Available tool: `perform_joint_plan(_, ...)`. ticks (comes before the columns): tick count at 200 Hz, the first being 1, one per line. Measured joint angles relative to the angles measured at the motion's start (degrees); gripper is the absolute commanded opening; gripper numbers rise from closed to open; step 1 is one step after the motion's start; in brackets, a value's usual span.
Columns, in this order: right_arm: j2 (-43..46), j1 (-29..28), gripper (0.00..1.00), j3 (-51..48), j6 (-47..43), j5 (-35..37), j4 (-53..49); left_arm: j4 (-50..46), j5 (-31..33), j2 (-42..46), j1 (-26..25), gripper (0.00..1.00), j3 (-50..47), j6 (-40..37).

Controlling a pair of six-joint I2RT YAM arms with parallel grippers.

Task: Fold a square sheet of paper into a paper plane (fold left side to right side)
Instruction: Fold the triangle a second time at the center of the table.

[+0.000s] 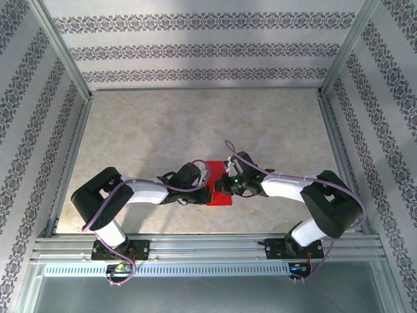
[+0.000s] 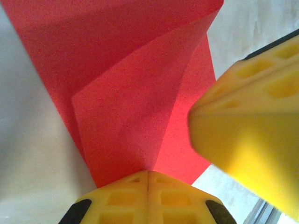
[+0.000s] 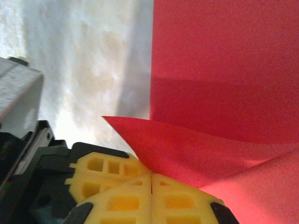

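The square sheet of paper (image 1: pixel 215 168) is bright red and lies at the middle of the table, near the front. My left gripper (image 1: pixel 207 188) and right gripper (image 1: pixel 222 187) meet over its near part, tips almost touching. In the left wrist view my gripper (image 2: pixel 148 173) is shut on the sheet's near edge, and a flap of the sheet (image 2: pixel 135 107) rises and curls over the flat part. In the right wrist view my gripper (image 3: pixel 152 176) is shut on a lifted corner of the sheet (image 3: pixel 196 149), above the flat part. A paper plane is out of view.
The beige marbled table (image 1: pixel 163 124) stretches behind and to both sides of the paper. Patterned walls (image 1: pixel 195 52) and aluminium posts (image 1: pixel 62 49) enclose it. A metal rail (image 1: pixel 208 244) carrying both arm bases runs along the front edge.
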State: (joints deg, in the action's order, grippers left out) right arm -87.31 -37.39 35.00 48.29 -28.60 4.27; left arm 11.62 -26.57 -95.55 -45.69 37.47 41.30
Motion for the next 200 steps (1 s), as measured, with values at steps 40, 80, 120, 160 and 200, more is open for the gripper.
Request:
perform_joint_plan(40,-2.5,0.0,0.00,0.0,0.0,1.1,0.6,0.0,0.0,0.0,0.0,0.03,0.1,0.0)
perform_joint_plan(80,-4.3,0.0,0.00,0.0,-0.3,2.1,0.7,0.0,0.0,0.0,0.0,0.02,0.1,0.2)
perform_joint_plan(120,-4.5,0.2,0.00,0.0,-0.7,2.2,0.8,-0.1,0.0,0.0,0.0,0.02,0.1,0.8)
perform_joint_plan(160,-4.5,1.0,0.00,0.0,-2.0,2.0,0.7,-0.1,0.1,-0.1,0.0,0.02,0.1,1.3)
perform_joint_plan(200,-4.5,2.9,0.00,0.0,-3.5,1.4,0.2,0.0,0.1,-0.1,0.0,0.02,0.1,1.5)
